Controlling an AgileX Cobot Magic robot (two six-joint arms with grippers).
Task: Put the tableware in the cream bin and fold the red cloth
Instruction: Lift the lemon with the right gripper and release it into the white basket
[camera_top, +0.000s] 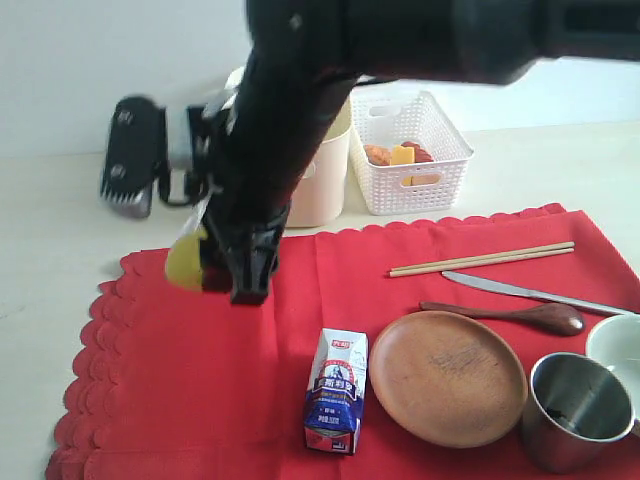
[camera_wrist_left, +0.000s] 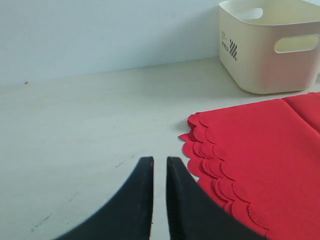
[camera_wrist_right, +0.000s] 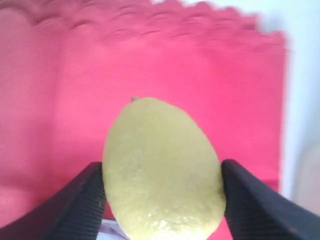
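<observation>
Tableware (camera_top: 447, 377) sits unbinned at four o'clock, cloth (camera_top: 180, 380) unfolded; my right gripper (camera_wrist_right: 162, 170) clamps a lemon (camera_wrist_right: 162, 150), left gripper (camera_wrist_left: 160, 161) closed empty.

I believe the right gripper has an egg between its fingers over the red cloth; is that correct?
Not quite: it is a lemon, not an egg. The right wrist view shows the right gripper closed on it over the red cloth.

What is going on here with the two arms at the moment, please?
The right gripper holds a yellow lemon over the large red scalloped cloth. The left gripper is shut and empty above the bare table. The round brown wooden plate, steel cup and silver knife sit on the cloth, not yet in the tall cream plastic bin.
</observation>
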